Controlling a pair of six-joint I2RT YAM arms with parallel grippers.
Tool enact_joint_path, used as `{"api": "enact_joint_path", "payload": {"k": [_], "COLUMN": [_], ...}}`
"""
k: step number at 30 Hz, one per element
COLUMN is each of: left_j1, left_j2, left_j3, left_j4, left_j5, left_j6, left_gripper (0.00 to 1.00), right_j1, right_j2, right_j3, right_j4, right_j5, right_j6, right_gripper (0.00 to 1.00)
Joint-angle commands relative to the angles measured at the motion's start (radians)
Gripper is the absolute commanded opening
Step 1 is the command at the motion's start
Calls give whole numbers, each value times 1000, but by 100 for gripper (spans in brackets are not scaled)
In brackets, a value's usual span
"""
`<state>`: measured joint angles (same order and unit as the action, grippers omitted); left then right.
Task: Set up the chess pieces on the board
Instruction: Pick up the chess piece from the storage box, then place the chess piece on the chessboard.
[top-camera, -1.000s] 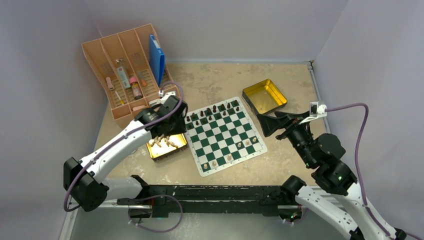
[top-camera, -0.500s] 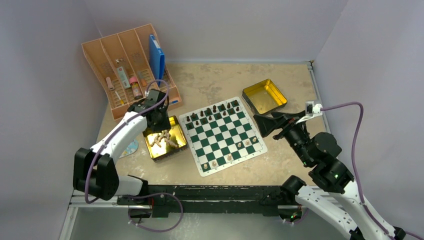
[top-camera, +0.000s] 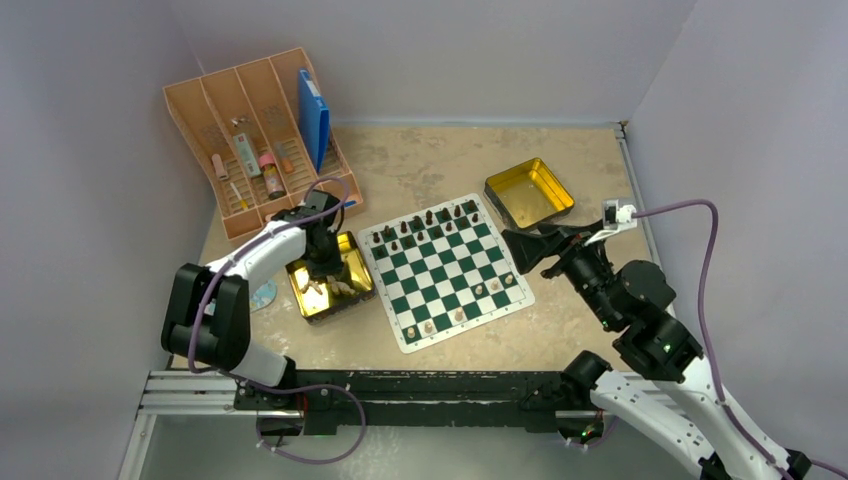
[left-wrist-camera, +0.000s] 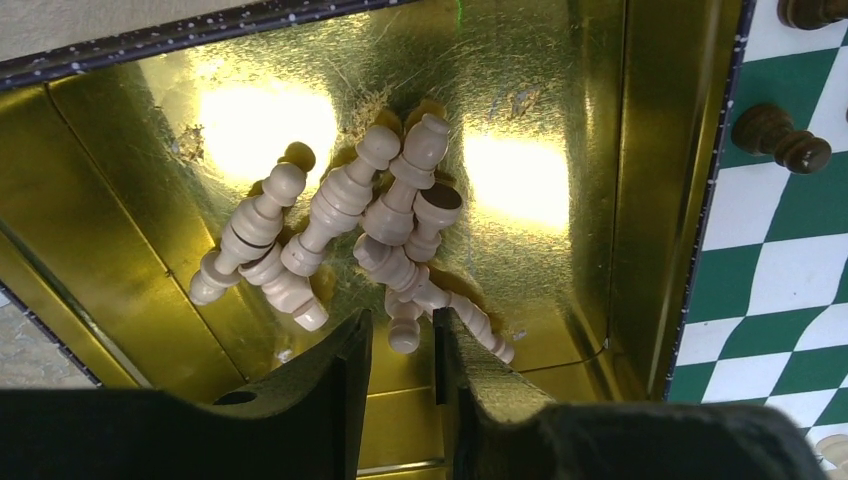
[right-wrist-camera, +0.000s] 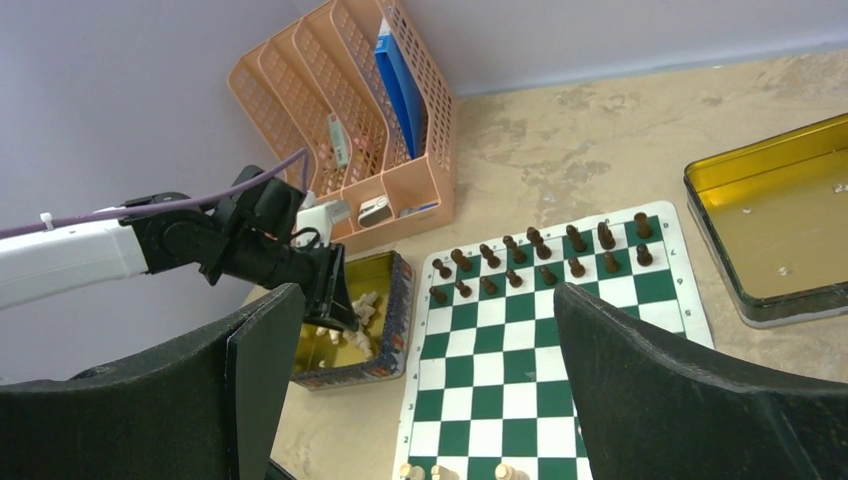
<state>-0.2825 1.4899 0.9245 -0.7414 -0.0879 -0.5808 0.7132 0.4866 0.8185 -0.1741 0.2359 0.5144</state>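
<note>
Left gripper, jaws barely apart around one of roughly eight chess pieces in the tin at nine o'clock of the board, where six more light ones stand; right gripper gapes wide, empty.

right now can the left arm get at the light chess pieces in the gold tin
Probably yes. The left end effector hangs inside the gold tin, jaws slightly apart around one of the chess pieces at the pile's edge; nothing blocks it.
</note>
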Motion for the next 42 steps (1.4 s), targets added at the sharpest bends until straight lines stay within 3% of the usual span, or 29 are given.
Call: {"api": "enact_joint_path", "payload": {"k": [1,7,15,29,42], "left_j1": [5,5,3,-12,-225], "left_j2": [20,35,0,-94,-68], "left_j3": [-2,2,18,127,304], "left_j4": [37,30,-18,-135,-214], "left_j5": [16,20,35,64,17], "left_j6": [25,24,37,100,36], "left_gripper": [27,25,13,7,7], "right_j1": [2,2,2,2,2], "right_j2": [-2,-17,-17,-35,-31], "right_j3": [30,16,23,0,-4], "right_j4": [34,33,27,29,13], "right_j5": [-3,6,6,22,35], "right_j6": [-15,-15,-20,-16,-13], "right_gripper": [97,97,97,97,97]}}
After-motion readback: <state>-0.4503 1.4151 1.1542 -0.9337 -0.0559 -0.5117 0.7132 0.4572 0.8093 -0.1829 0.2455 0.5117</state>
